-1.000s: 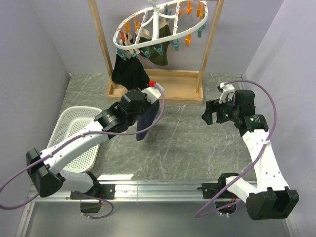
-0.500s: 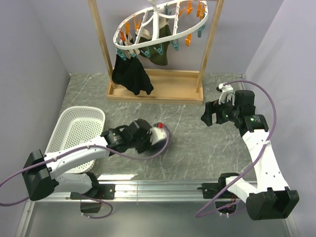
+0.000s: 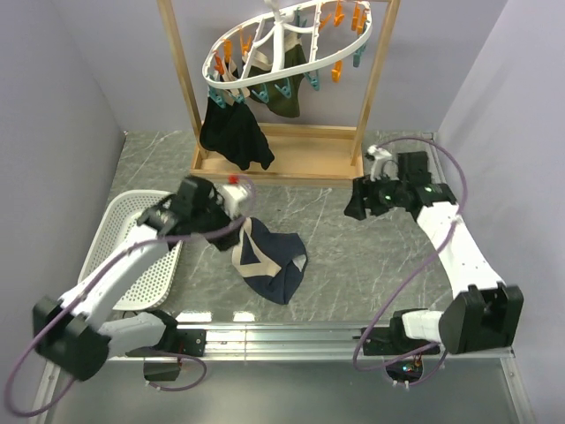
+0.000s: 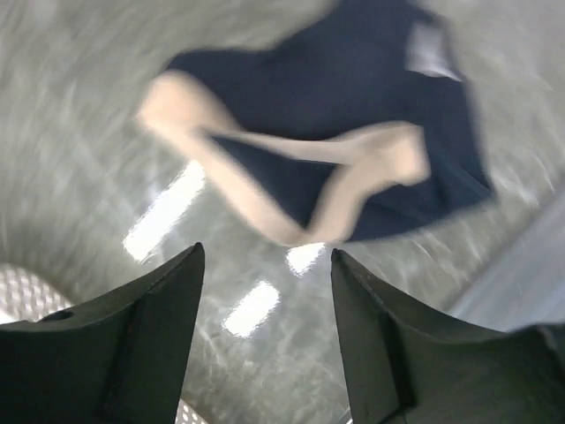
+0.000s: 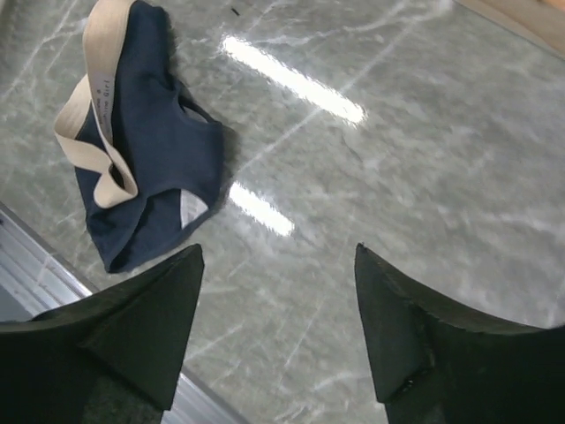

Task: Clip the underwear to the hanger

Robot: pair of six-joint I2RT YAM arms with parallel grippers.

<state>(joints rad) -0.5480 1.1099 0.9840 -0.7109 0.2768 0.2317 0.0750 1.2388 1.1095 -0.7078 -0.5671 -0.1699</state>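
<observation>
The underwear, navy with a pale beige waistband, lies crumpled on the marble table in front of the stand. It also shows in the left wrist view and the right wrist view. My left gripper hovers just left of and above it, open and empty. My right gripper is open and empty over bare table, to the right of the underwear. The hanger, a white oval ring with orange and teal pegs, hangs from the wooden stand at the back.
The wooden frame stand rises at the back. A black garment and an olive-green garment hang from the pegs. A white basket sits at the left under my left arm. A metal rail runs along the near edge.
My left gripper opened and let the underwear go; it now lies on the table, and the arm drew back left. My right arm swung in toward the middle, its jaws a little narrower.
</observation>
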